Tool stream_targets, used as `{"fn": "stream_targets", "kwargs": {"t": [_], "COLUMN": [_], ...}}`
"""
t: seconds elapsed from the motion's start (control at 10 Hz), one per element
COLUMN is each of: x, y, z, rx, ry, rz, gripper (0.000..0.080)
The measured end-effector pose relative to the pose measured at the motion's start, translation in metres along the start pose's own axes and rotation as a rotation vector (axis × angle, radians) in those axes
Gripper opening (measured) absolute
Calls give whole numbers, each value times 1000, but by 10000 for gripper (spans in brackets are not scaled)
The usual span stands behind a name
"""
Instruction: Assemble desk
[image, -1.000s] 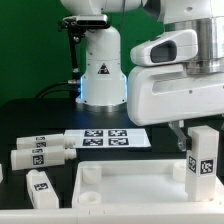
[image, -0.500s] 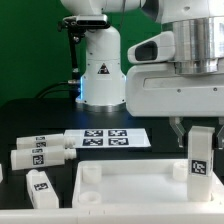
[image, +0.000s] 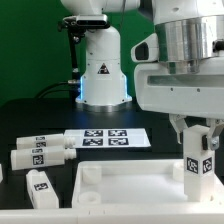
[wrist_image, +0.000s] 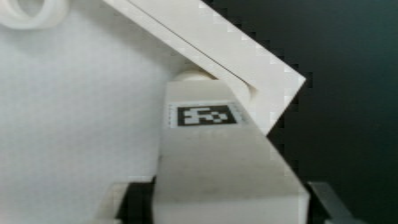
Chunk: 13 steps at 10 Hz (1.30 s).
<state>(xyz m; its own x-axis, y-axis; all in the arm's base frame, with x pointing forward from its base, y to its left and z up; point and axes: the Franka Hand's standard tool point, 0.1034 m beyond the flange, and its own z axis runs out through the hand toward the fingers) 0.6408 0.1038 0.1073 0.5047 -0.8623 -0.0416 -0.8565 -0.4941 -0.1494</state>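
Note:
The white rimmed tabletop (image: 130, 195) lies at the front of the exterior view, with a round socket (image: 91, 176) at its left corner. My gripper (image: 197, 150) is shut on a white tagged leg (image: 197, 163) and holds it upright over the tabletop's corner on the exterior view's right. In the wrist view the leg (wrist_image: 217, 155) fills the space between the fingers (wrist_image: 143, 200), its far end touching the tabletop's rim (wrist_image: 231, 50) at the corner. Two more legs (image: 35, 153) lie together on the exterior view's left, and another leg (image: 40, 187) lies nearer the front.
The marker board (image: 105, 139) lies flat behind the tabletop. The white robot base (image: 100, 70) stands at the back. The table is black, with a green backdrop behind.
My gripper has turned with the leg, keeping it over the tabletop's corner.

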Motion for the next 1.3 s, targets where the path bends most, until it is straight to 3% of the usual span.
{"fn": "stream_targets", "kwargs": {"t": [0.2, 0.4, 0.5, 0.7, 0.8, 0.9, 1.0, 1.1, 1.3], "x": [-6, -7, -6, -5, -6, -6, -8, -8, -2], "y": [-1, -3, -2, -1, -1, -1, -3, -6, -7], "z": [1, 2, 2, 2, 2, 2, -3, -15, -40], "rx": [-1, 63, 74, 71, 71, 71, 69, 83, 106], "ry": [-25, -35, -47, -51, -53, -52, -56, -59, -62], "rz": [387, 750, 810, 861, 857, 842, 773, 698, 595], "gripper": [291, 291, 291, 291, 376, 553, 553, 630, 644]}}
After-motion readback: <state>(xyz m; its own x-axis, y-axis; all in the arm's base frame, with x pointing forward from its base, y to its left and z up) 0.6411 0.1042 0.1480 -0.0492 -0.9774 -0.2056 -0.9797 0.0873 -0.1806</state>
